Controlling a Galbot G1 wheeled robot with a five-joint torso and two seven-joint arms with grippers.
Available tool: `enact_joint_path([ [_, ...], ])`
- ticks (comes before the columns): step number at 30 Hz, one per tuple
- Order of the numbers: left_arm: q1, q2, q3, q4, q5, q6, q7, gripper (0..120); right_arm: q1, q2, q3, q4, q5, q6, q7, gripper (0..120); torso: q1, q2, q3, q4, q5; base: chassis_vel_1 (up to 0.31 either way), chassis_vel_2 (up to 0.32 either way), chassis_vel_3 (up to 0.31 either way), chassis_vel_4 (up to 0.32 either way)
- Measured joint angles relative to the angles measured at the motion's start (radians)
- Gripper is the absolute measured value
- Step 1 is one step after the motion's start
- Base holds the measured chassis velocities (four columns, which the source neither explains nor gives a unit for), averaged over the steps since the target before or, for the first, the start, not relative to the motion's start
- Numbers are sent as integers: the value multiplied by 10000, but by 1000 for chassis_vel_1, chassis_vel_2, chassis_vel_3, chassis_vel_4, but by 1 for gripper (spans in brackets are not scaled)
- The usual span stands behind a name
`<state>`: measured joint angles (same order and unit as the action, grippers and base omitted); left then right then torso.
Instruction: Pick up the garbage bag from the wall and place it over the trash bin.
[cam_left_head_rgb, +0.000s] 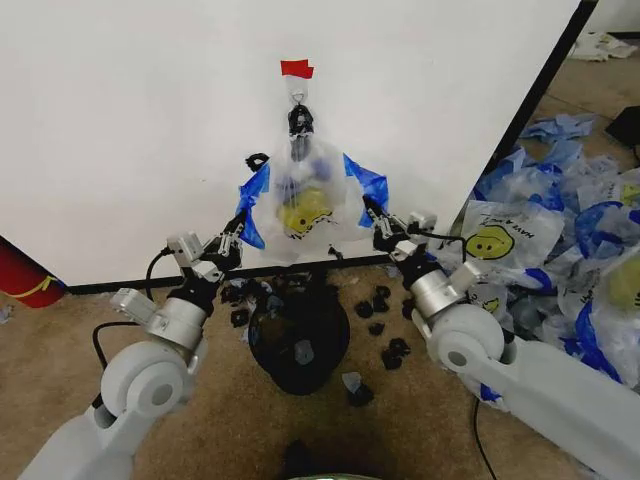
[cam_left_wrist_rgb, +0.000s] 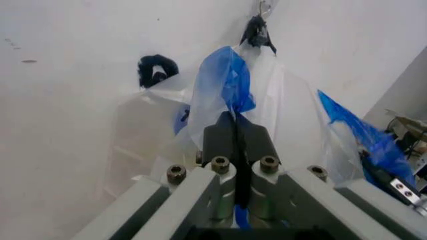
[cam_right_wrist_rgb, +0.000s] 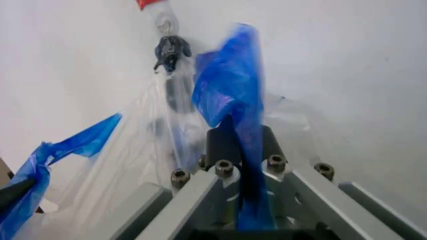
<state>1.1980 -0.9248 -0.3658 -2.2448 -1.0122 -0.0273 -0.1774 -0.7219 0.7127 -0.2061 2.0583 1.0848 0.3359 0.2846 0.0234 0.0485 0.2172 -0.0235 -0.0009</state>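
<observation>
The garbage bag (cam_left_head_rgb: 305, 200), see-through with a yellow smiley face and blue handles, hangs from a small hook (cam_left_head_rgb: 298, 97) on the white wall (cam_left_head_rgb: 130, 120), under a red tape strip (cam_left_head_rgb: 296, 68). My left gripper (cam_left_head_rgb: 238, 232) is shut on the bag's left blue handle (cam_left_wrist_rgb: 227, 80); the left wrist view has the black fingers (cam_left_wrist_rgb: 220, 137) pinched on blue plastic. On the other side, my right gripper (cam_left_head_rgb: 374, 217) is shut on the right blue handle (cam_right_wrist_rgb: 230, 85). The bag is spread between the two grippers. Below it on the floor stands the round black trash bin (cam_left_head_rgb: 298, 345).
Small black scraps (cam_left_head_rgb: 385, 350) lie around the bin on the brown carpet. A heap of identical smiley bags (cam_left_head_rgb: 560, 230) covers the floor to the right, past the wall's black edge (cam_left_head_rgb: 530, 110). A red object (cam_left_head_rgb: 25, 275) sits at the left by the wall's base.
</observation>
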Motion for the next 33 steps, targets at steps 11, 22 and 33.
enact_joint_path([
  [11, 447, 127, -134, -381, -17, 12, -14, 0, -1529, -318, 1077, 555, 120, 579, -163, 0, 0, 0, 0, -2, -1, 0, 0, 0, 0],
  [22, 1184, 130, -461, -680, 194, -87, 130, 0, -2516, -291, 1365, 811, -352, 802, -186, 0, 0, 0, 0, 0, 0, 0, 0, 0, 0],
  [33, 1649, -122, -493, -663, 604, -316, 299, 0, -3032, -175, 1328, 713, -931, 975, -204, 0, 0, 1, 0, -1, 0, 0, 0, 0, 0],
])
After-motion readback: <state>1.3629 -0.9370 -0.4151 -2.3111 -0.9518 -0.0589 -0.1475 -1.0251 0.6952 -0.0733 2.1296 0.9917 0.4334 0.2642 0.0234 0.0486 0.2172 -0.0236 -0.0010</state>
